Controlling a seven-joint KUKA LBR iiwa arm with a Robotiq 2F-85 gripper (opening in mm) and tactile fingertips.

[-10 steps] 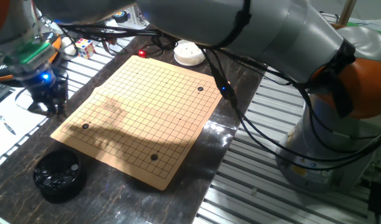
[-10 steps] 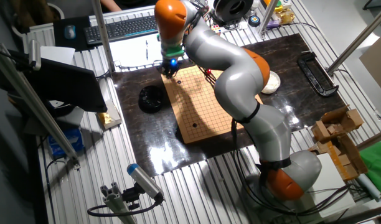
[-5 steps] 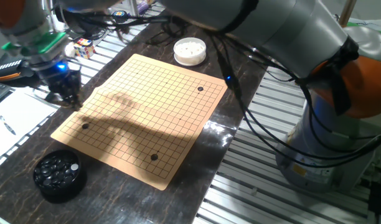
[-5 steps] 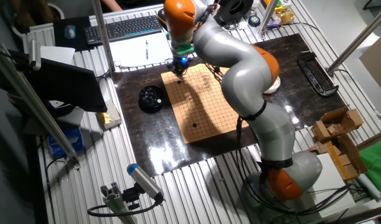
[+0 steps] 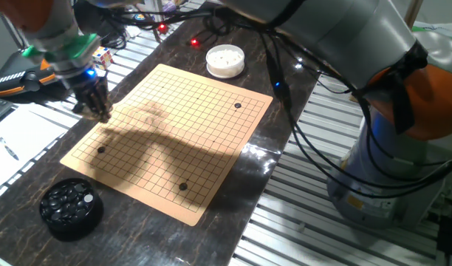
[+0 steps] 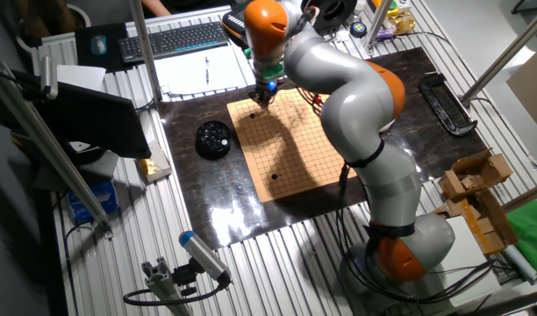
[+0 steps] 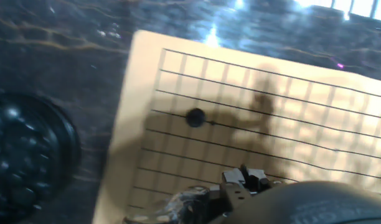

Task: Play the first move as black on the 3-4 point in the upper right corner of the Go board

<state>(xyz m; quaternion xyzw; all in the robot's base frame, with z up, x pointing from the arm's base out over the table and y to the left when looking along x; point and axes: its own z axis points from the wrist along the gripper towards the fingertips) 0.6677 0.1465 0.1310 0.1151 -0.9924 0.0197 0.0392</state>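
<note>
The wooden Go board (image 5: 182, 125) (image 6: 290, 149) (image 7: 302, 124) lies on the dark table. My gripper (image 5: 99, 114) (image 6: 267, 98) (image 7: 245, 177) hovers over the board's far left edge, a little inside the grid. Its fingertips (image 7: 231, 178) are drawn together, with no stone to be seen between them. Round black marks sit on crossings near three corners (image 5: 100, 150) (image 5: 183, 187) (image 5: 237, 106); one (image 7: 195, 117) shows left of the gripper. Which crossing is the 3-4 point I cannot tell.
A black bowl of black stones (image 5: 71, 209) (image 6: 213, 139) (image 7: 22, 162) stands off the board's near left corner. A white bowl (image 5: 225, 60) sits beyond the far edge. A colour cube (image 5: 102, 55), papers (image 5: 19, 140) and cables lie to the left and behind.
My gripper has travelled right, from off the board's left side onto the board's edge, staying shut. The marks on the board have not moved.
</note>
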